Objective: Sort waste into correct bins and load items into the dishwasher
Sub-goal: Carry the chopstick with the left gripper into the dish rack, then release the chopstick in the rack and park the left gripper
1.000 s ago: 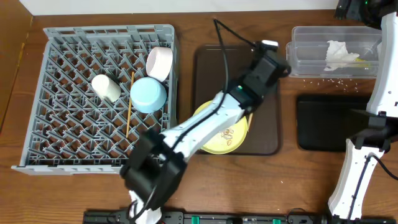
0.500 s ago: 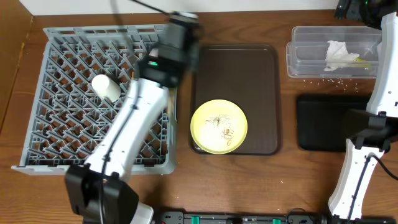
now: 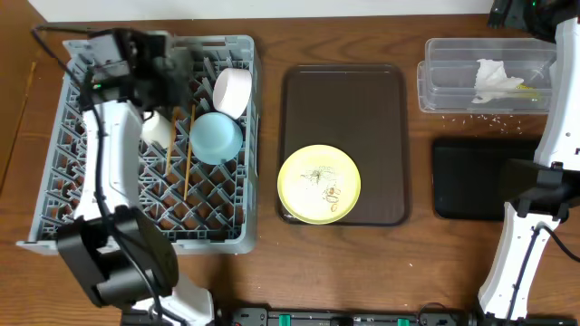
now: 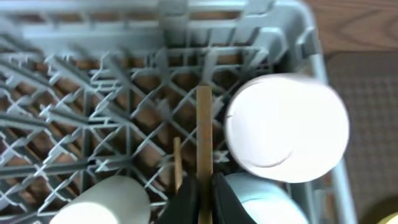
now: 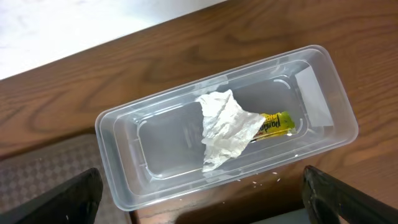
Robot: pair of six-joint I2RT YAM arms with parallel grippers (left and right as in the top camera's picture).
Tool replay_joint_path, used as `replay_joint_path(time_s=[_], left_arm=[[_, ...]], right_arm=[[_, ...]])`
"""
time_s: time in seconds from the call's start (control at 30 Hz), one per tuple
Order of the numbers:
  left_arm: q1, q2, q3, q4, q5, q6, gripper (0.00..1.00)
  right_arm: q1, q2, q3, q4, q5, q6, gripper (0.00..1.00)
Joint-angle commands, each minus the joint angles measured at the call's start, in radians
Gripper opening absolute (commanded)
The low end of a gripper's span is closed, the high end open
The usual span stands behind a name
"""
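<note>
My left gripper (image 4: 204, 188) is shut on a wooden chopstick (image 4: 204, 134) above the grey dish rack (image 3: 100, 213), between the white cup (image 4: 106, 202) and the light blue bowl (image 4: 264, 200). A second chopstick (image 4: 177, 163) lies just to its left, and the white bowl (image 4: 286, 127) leans at the right. From overhead the left gripper (image 3: 172, 86) hangs over the rack's far part. The yellow plate (image 3: 319, 185) carries food scraps (image 3: 328, 190). My right gripper (image 5: 205, 208) is open over the clear tub (image 5: 155, 162), which holds the napkin (image 5: 227, 127) and the wrapper (image 5: 277, 123).
The plate sits on the dark brown serving tray (image 3: 344, 100). A black tray (image 3: 471, 177) lies in front of the clear tub (image 3: 444, 81). Loose rice grains (image 3: 489, 116) are scattered on the table between them. The right arm (image 3: 553, 145) stands at the right edge.
My left arm has swung from over the brown tray leftward across the rack, with the chopstick in its grip. The right arm has stayed still.
</note>
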Motion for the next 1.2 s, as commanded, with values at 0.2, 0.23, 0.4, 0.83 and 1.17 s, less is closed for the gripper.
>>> replay_joint_path(time_s=[0.2,0.23,0.4,0.83,1.17], left_arm=[[0.053,0.06,-0.003,0.005,0.064,0.028,0.15],[0.053,0.061,-0.003,0.005,0.064,0.028,0.16],[0.053,0.061,-0.003,0.005,0.064,0.028,0.29],[0.052,0.043,-0.002,0.0,0.183,-0.075,0.37],[-0.05,-0.079,-0.002,-0.096,0.378,-0.115,0.35]], right_arm=[[-0.001,-0.023,0.01,-0.002,0.006,-0.005,0.99],[-0.002,-0.023,0.01,-0.002,0.006,-0.005,0.99],[-0.001,-0.023,0.01,-0.002,0.006,-0.005,0.99],[-0.001,-0.023,0.01,-0.002,0.006,-0.005,0.99],[-0.001,-0.023,0.01,-0.002,0.006,-0.005,0.99]])
